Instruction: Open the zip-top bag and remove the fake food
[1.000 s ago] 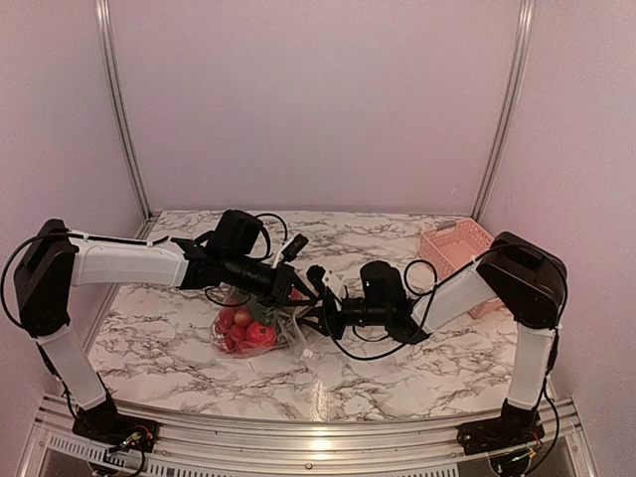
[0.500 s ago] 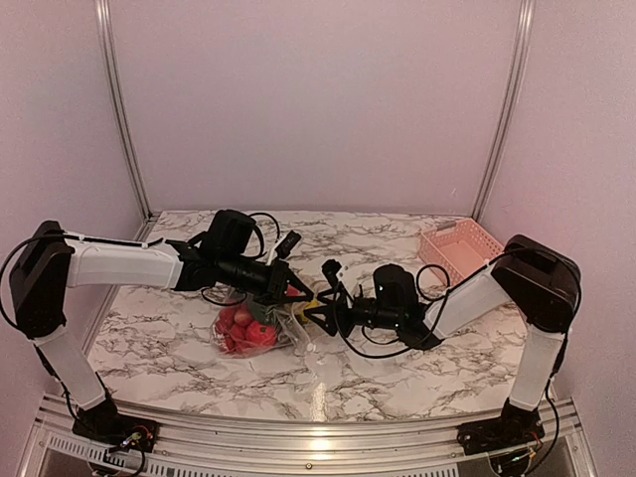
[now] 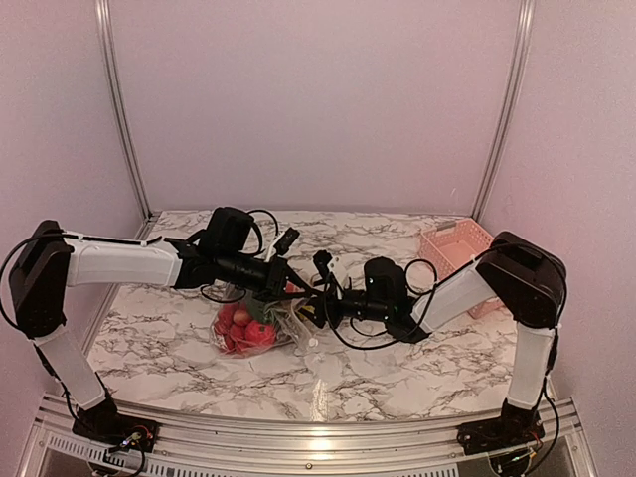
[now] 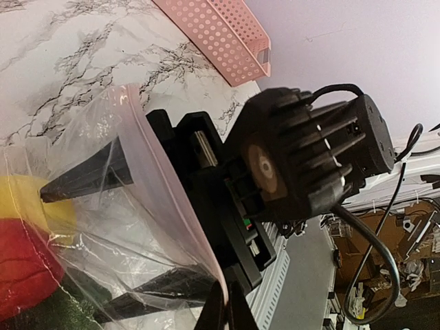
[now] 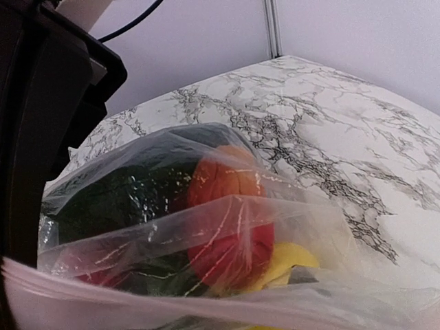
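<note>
The clear zip-top bag lies at the table's middle with the fake food inside. My left gripper is shut on the bag's pink zip rim, and its tips show at the bottom of the left wrist view. My right gripper is open with both black fingers spread inside the bag's mouth. The right wrist view looks through the plastic at a red tomato, a dark green cucumber and a yellow pepper. Its own fingers are hidden.
A pink perforated basket stands at the back right, also in the left wrist view. The two wrists nearly touch over the bag. The right wrist's camera body fills part of the left wrist view. The metal rail runs along the near edge.
My right gripper has opened wider in the bag's mouth. The left gripper has kept its hold on the rim and barely moved.
</note>
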